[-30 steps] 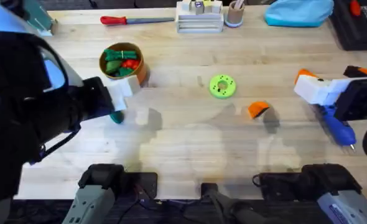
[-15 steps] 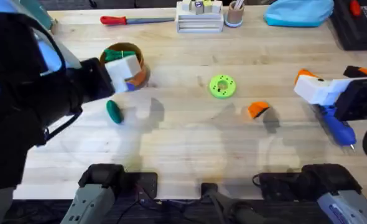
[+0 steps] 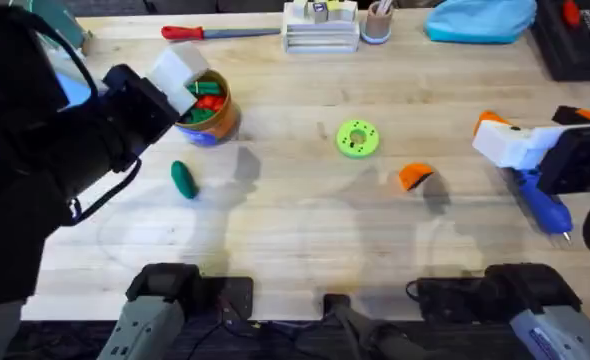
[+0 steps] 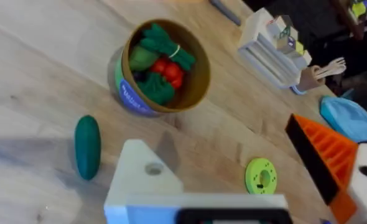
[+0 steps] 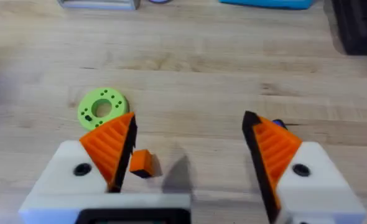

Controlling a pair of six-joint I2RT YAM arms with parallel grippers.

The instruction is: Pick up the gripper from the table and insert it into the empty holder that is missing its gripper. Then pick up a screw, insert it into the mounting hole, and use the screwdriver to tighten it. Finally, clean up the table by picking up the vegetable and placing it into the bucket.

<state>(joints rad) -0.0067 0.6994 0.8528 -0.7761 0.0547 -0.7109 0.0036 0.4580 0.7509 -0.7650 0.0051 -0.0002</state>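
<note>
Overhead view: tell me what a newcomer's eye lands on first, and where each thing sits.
The left arm's hand looms large and dark at the left, raised over the bucket of toy produce, with one white holder missing its pad. The dark-green vegetable lies on the table near the bucket. Mid-table sit a green disc and the loose orange gripper; the right hand hovers open at the right.

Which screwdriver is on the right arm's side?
The blue screwdriver, lying beside the right claw. The red-handled file lies along the table's far edge, left of centre.
</note>
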